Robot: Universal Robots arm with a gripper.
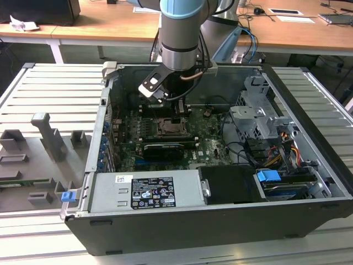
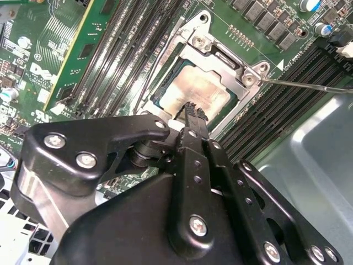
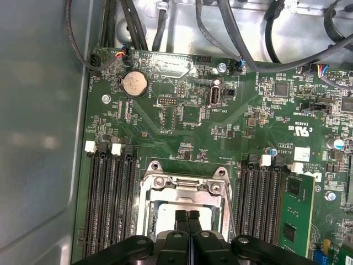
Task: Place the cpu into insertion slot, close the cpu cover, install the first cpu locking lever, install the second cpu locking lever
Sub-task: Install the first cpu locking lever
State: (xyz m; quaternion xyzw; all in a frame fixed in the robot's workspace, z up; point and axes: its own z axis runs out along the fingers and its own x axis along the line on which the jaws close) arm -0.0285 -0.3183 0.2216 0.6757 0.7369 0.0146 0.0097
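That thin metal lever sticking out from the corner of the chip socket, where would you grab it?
Probably on the bare shaft of the lever, away from the socket corner, pinched across its thin width from above. It is a slim straight rod running over the memory slots, so its sides look free there. The gripper, fingers shut, is at the chip.

cpu point(image 2: 194, 93): 1 | cpu cover point(image 2: 223, 59): 1 | gripper point(image 3: 187, 216): 1 | coin battery point(image 3: 134, 84): 1 | power supply point(image 1: 144, 191): 1 | computer case point(image 1: 220, 227): 1
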